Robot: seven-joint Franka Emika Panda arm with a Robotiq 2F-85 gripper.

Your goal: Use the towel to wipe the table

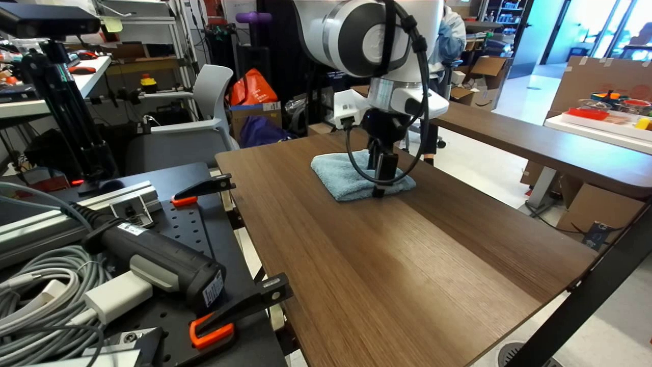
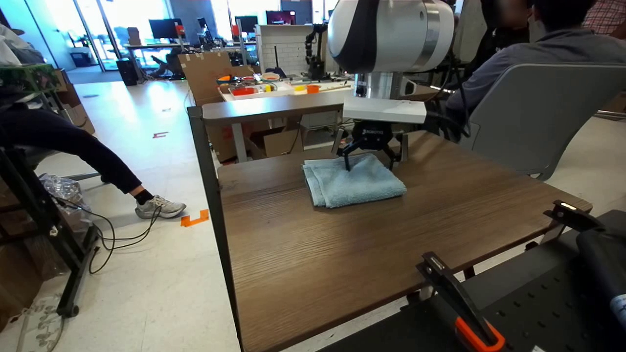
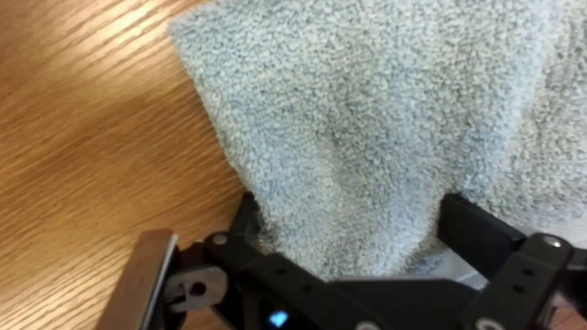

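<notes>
The light blue folded towel [image 1: 336,176] lies on the dark brown wood-grain table [image 1: 356,265], near its far part. Both also show in an exterior view, the towel [image 2: 357,188] and the table [image 2: 313,274]. My gripper [image 1: 376,178] points down over one side of the towel, also seen in an exterior view [image 2: 369,167]. In the wrist view the gripper [image 3: 351,197] has its fingers wide apart with towel [image 3: 348,114] between them. The left finger is at the towel's edge beside bare wood; the right finger presses into the cloth. The left fingertip is partly hidden.
A black bench [image 1: 193,229] with orange-tipped clamps [image 1: 244,308], a black handheld tool [image 1: 163,255] and coiled cables [image 1: 56,285] stands along one table edge. A longer table [image 1: 535,137] stands behind. A seated person [image 2: 528,54] is near the far corner.
</notes>
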